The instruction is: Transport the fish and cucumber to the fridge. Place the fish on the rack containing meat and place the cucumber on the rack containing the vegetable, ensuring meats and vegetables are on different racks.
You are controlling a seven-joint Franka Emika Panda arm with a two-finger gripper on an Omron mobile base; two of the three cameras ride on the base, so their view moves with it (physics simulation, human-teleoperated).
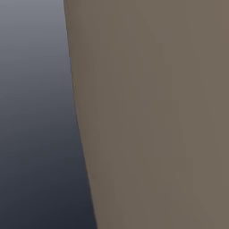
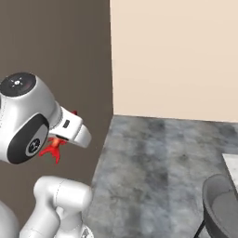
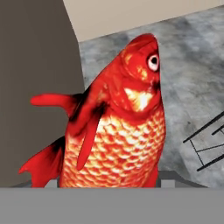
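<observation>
The fish [image 3: 118,131], bright red with pale orange scales and a white eye, stands head up close in front of the hand camera. My gripper [image 2: 69,130] is shut on the fish and carries it in the air, and its fingertips are hidden behind the body. In the right base view the fish's forked tail [image 2: 53,149] pokes out below the white hand, with a red tip above it. The cucumber, the fridge, the meat and the vegetable are out of view.
A dark brown panel [image 2: 60,51] rises just behind the arm, next to a beige wall [image 2: 176,56]. Grey marbled floor [image 2: 153,167] spreads to the right. A dark chair [image 2: 219,204] and a white table edge [image 2: 231,163] sit at lower right. A smooth grey surface [image 1: 31,112] borders a brown panel [image 1: 152,112].
</observation>
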